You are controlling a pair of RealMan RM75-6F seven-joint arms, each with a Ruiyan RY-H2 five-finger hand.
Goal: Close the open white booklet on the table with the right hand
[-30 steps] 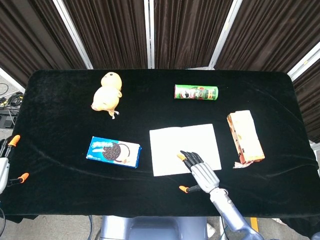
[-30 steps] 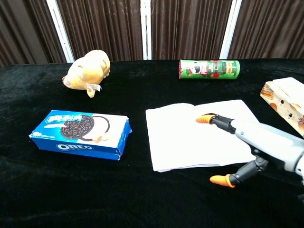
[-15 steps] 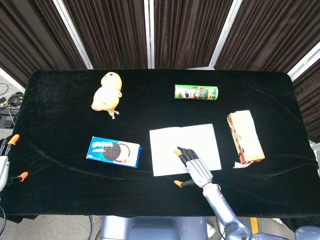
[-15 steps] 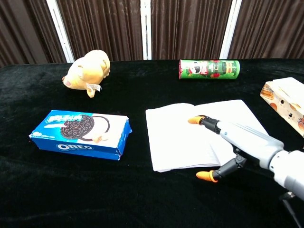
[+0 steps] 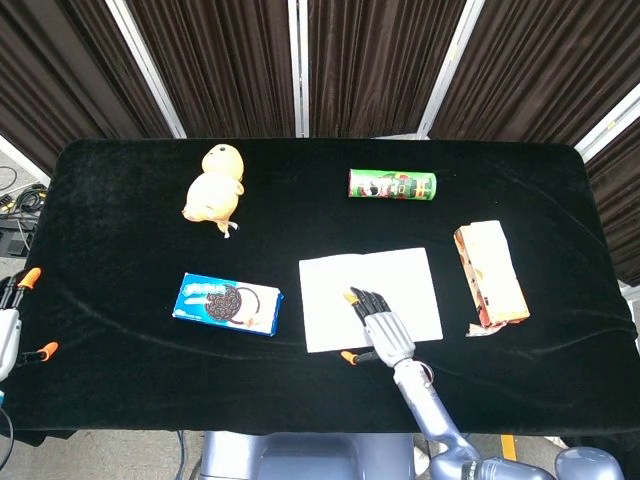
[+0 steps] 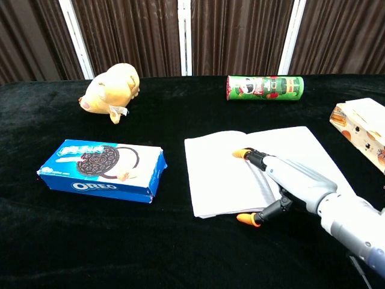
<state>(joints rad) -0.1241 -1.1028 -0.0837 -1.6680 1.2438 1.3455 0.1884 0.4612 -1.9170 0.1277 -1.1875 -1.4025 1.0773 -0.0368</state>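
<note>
The white booklet (image 5: 400, 272) lies open and flat at the table's middle, also shown in the chest view (image 6: 210, 174). My right hand (image 5: 378, 325) rests palm down on its near right page, fingers stretched toward the spine. In the chest view the right hand (image 6: 283, 180) has its orange thumb tip (image 6: 246, 220) at the booklet's near edge, touching or just below the page stack. It holds nothing. My left hand (image 5: 10, 330) hangs off the table's left edge with its fingers apart and nothing in it.
A blue Oreo box (image 5: 228, 304) lies left of the booklet. A green chips can (image 5: 392, 185) lies on its side behind it. A yellow plush pig (image 5: 213, 190) sits at the back left. A tan snack box (image 5: 490, 275) lies to the right.
My right hand has slid left and forward over the page. Its thumb has moved from beside the booklet to the near edge. The booklet stays open.
</note>
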